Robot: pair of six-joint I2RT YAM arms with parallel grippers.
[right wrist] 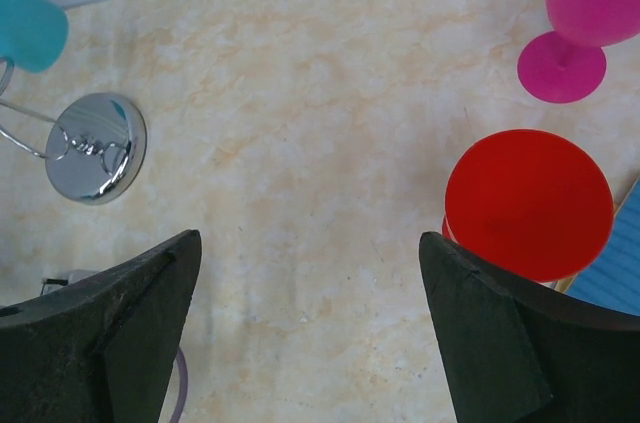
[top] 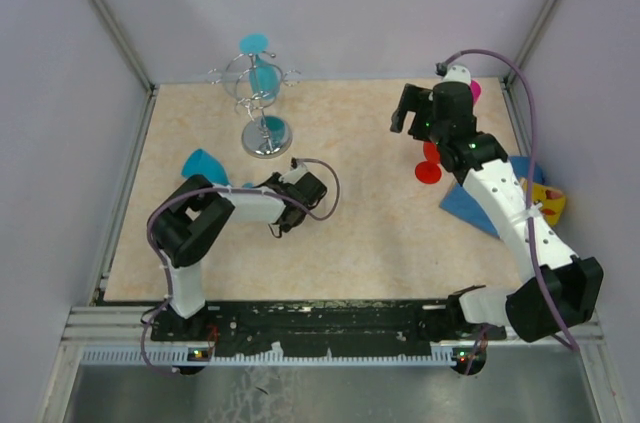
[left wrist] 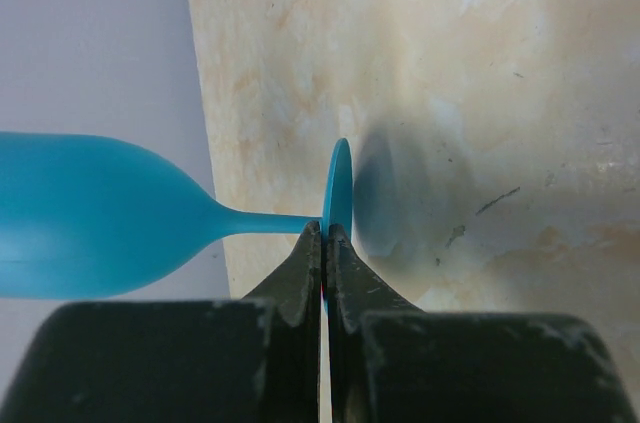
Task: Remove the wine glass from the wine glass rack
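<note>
The silver wire wine glass rack stands at the back left. A blue wine glass hangs upside down on it, foot up. The rack's disc base and that glass's bowl show in the right wrist view. My left gripper is shut on the thin foot of a second blue wine glass. In the left wrist view that glass lies sideways, with the gripper pinching the foot's edge. My right gripper is open and empty above the table, to the right of the rack.
A red glass stands under my right arm and shows close to the right finger. A pink glass stands behind it. A blue sheet and a yellow object lie at the right edge. Walls enclose the table.
</note>
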